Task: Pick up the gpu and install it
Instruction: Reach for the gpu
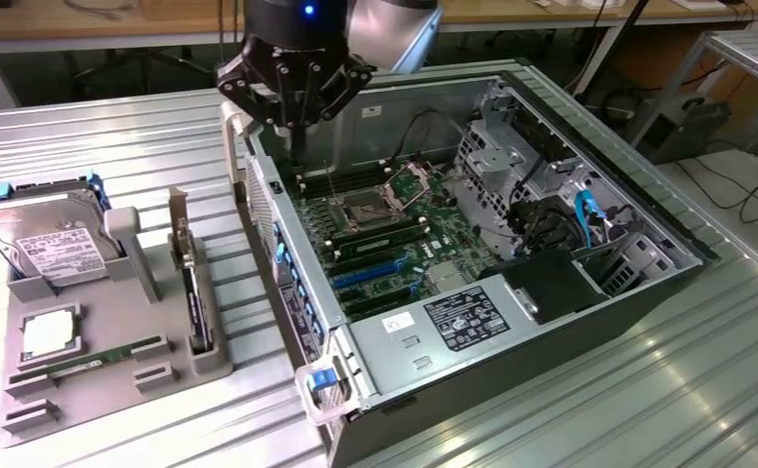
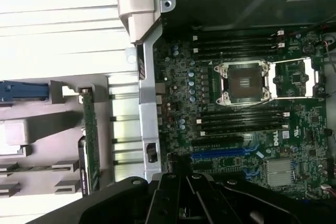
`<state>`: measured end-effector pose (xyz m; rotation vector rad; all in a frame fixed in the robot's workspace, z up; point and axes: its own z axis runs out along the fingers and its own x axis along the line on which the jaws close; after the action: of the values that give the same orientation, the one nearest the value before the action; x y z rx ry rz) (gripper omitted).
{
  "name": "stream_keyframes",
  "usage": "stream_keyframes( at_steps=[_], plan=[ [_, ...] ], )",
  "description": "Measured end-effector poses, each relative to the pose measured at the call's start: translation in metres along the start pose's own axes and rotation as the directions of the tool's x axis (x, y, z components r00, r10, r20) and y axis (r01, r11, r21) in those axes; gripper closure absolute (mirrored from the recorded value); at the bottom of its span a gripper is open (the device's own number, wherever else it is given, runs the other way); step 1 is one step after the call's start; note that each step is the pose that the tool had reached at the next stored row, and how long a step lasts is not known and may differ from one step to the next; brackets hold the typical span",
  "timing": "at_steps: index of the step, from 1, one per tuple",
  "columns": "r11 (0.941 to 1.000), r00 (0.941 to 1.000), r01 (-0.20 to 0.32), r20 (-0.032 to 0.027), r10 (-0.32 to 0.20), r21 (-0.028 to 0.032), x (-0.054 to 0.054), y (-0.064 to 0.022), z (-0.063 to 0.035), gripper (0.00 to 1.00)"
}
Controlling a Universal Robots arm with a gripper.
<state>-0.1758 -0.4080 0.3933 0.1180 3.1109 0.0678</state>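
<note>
The gpu (image 1: 196,304) is a thin black card with a silvery bracket at one end. It stands on edge in a slot of the grey tray (image 1: 157,366), at the exterior view's left, beside the open computer case (image 1: 619,161). The wrist view has the gpu (image 2: 90,142) edge-on next to the case wall. My gripper (image 1: 298,146) hangs shut and holds nothing. It is over the case's rear corner, above the edge of the motherboard (image 1: 398,229), well apart from the gpu. Its dark fingers (image 2: 173,192) point down near the memory slots (image 2: 223,155).
The tray also holds a silver hard drive (image 1: 54,244), a square processor (image 1: 51,333) and a green memory stick (image 1: 93,363). Inside the case are an empty processor socket (image 2: 244,81), a power supply (image 1: 463,317) and drive cages (image 1: 509,146). Ribbed metal tabletop (image 1: 639,390) surrounds everything.
</note>
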Motion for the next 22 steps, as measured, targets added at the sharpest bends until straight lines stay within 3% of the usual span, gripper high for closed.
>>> stream_keyframes(
  at_steps=[9, 10, 16, 19, 22],
  plan=[
    [1.0, 1.0, 0.0, 0.0002, 0.0, 0.0015, 0.049, -0.0129, 0.0034, 0.89],
    [1.0, 1.0, 0.0, 0.0001, 0.0, 0.002, 0.059, -0.0151, 0.0048, 0.89],
    [1.0, 1.0, 0.0, 0.0003, 0.0, 0.0031, 0.089, -0.0206, 0.0109, 0.89],
    [1.0, 1.0, 0.0, 0.0003, 0.0, 0.0047, 0.111, -0.0236, 0.0177, 0.89],
    [1.0, 1.0, 0.0, 0.0003, 0.0, 0.0059, 0.115, -0.0241, 0.0204, 0.89]
  ],
)
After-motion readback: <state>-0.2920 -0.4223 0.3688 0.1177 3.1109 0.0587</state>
